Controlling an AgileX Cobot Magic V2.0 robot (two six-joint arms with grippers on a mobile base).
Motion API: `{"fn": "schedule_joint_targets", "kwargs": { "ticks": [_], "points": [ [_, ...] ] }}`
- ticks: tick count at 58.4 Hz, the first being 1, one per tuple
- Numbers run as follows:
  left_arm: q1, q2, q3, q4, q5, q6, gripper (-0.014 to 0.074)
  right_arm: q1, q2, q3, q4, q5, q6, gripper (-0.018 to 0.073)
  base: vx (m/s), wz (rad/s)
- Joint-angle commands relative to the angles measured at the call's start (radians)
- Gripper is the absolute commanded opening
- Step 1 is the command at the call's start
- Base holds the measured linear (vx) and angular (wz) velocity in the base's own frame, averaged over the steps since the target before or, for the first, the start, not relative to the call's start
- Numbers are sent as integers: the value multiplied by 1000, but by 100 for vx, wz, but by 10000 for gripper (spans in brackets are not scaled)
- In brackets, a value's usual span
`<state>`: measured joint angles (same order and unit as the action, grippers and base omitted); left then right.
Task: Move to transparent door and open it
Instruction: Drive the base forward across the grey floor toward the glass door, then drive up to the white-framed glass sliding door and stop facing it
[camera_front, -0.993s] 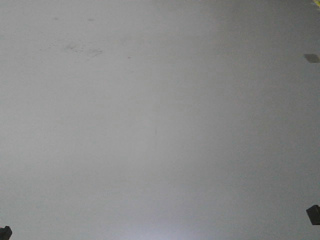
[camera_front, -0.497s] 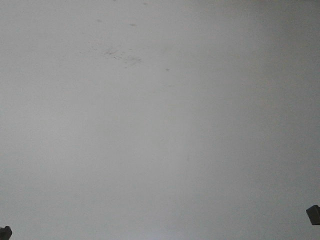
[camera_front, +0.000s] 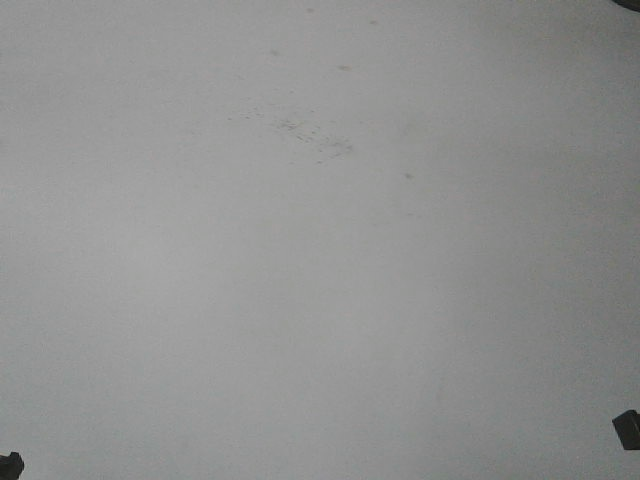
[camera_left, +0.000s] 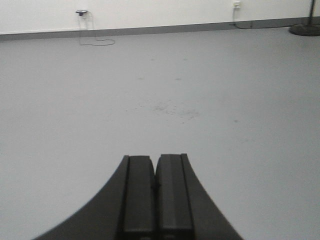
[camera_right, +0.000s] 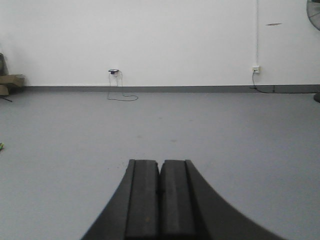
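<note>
Two grippers, the left gripper (camera_left: 155, 165) and the right gripper (camera_right: 160, 167) — each with two black fingers (camera_right: 142, 195). Along the wall (camera_right: 175, 40): one white socket (camera_right: 255, 69), one dark plug (camera_right: 114, 71), two trailing cables (camera_right: 123, 97). One fan (camera_right: 315, 14). One speckled floor patch (camera_front: 305, 135).

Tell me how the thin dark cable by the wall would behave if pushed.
The cable is probably floppy: it lies in loose curves on the floor. Likely light, being so thin. One end hangs from a wall fitting, so it would probably drag, not slide free.
</note>
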<state>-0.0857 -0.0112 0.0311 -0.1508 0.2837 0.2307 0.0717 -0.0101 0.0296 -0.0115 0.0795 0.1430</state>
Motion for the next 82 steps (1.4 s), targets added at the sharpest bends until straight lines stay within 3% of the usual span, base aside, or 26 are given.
{"fn": "schedule_joint_targets", "kwargs": {
  "ticks": [1, 82],
  "points": [
    [-5, -15, 10, -5, -82, -4, 3, -5, -15, 4, -4, -79, -1, -4, 46, 34],
    [-5, -15, 10, -5, -82, -4, 3, -5, -15, 4, -4, -79, -1, -4, 53, 46]
  ]
}}
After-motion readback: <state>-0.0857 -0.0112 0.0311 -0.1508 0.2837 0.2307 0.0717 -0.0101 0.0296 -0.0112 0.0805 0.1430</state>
